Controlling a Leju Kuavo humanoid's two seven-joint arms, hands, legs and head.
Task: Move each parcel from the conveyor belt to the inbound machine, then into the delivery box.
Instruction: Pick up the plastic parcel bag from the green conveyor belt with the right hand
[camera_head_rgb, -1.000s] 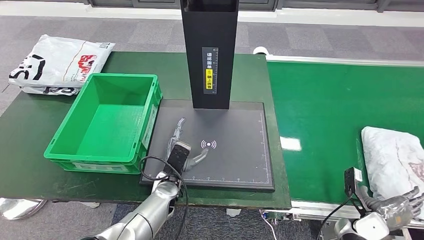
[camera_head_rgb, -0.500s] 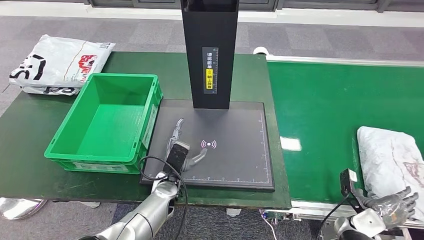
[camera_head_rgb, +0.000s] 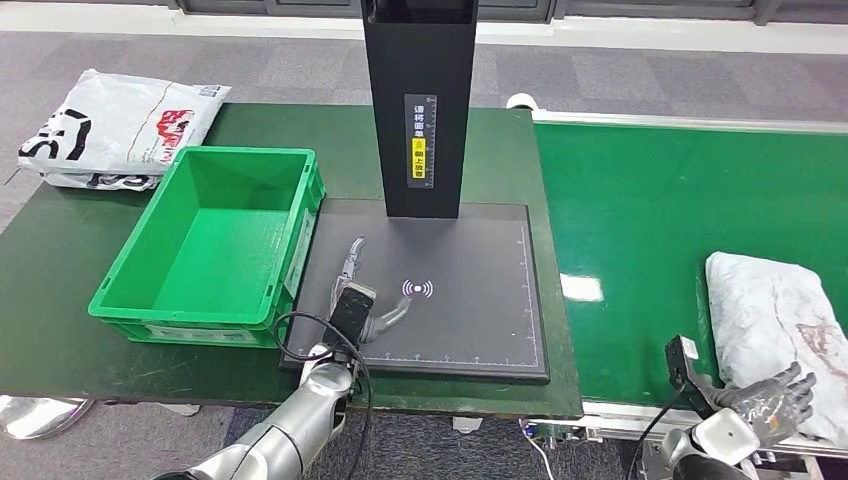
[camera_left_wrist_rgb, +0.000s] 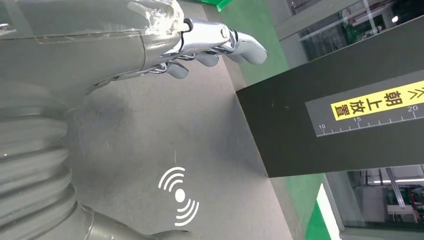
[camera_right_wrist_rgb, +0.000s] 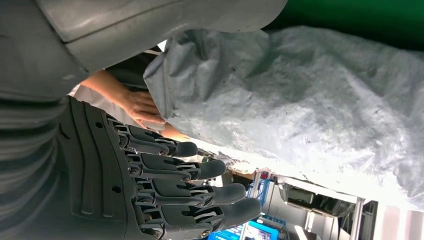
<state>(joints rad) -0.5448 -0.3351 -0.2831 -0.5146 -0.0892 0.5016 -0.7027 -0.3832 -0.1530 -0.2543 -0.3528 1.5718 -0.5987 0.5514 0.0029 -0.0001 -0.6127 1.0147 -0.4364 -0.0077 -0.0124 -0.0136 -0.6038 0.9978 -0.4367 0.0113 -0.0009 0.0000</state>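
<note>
Now we see that the grey parcel (camera_head_rgb: 775, 325) lies further along the green conveyor belt (camera_head_rgb: 640, 230) than one second ago: it was at the belt's right end, and it is carried toward the inbound machine (camera_head_rgb: 430, 290). Our right hand (camera_head_rgb: 770, 408) has also shifted the same way, and it stays at the near edge of the parcel, at the near edge of the belt. Its fingers (camera_right_wrist_rgb: 190, 172) are spread and extended over the edge of the parcel, and we judge they grasp nothing yet. In the right wrist view a person's hand (camera_right_wrist_rgb: 135, 105) is seen just beside the parcel. For the task this means the pick-up is only being prepared; the parcel is not lifted.

Our left hand (camera_head_rgb: 362, 292) is held above the dark plate of the inbound machine, released and holding nothing, as it did one second ago. The green delivery box (camera_head_rgb: 215, 245) stands on the counter at the left side of the machine, and no parcel is in it. A white bag (camera_head_rgb: 115, 125) with dark and red print lies at the far left corner of the counter; we cannot read its print.

On the black column of the machine there is a yellow label (camera_left_wrist_rgb: 372, 102) with the characters 朝上放置, and a scale with 10, 15 and 20. A white wireless symbol (camera_left_wrist_rgb: 178, 195) is printed on the plate.
</note>
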